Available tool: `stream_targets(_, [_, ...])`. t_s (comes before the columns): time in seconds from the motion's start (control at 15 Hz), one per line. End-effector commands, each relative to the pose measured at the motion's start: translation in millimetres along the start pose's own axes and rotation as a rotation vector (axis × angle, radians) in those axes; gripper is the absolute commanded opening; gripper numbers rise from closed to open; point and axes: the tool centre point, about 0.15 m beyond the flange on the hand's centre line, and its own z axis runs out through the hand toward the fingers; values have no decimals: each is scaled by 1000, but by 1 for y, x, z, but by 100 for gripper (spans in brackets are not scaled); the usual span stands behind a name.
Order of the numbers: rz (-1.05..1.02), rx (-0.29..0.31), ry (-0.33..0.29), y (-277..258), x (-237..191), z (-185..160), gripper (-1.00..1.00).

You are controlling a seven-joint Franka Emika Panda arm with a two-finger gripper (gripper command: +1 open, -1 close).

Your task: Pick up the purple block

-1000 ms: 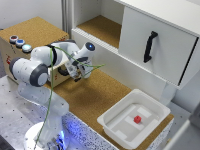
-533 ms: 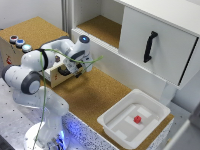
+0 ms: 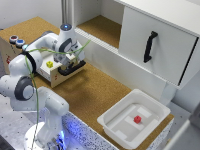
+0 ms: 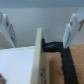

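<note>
I cannot make out the purple block in either view. My gripper hangs over the front edge of a low wooden box at the exterior view's left. The wrist view shows both fingers spread wide, and between them are only the box's wooden edge and its black handle. The gripper is open and holds nothing. A small yellow block lies inside the partly open drawer of the box, beside the gripper. A dark speck at the wrist view's corner is too blurred to name.
A white tray holding a small red block stands at the exterior view's lower right. A white cabinet with a black door handle runs along the back. Blue and red round objects sit on a stand at the far left.
The arm has moved up, carrying the gripper from the box's front edge to above it. The gripper stays open.
</note>
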Motion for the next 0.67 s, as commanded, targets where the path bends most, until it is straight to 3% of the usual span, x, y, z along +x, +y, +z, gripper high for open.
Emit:
stream_targets(0.0, [-98,15,-144,-61,-8,8,100])
stream_targets(0.47, [-154,80,-271,-124,-28,59,100])
stream_targets(0.6, [-152,68,-292,-132,-27,74,100])
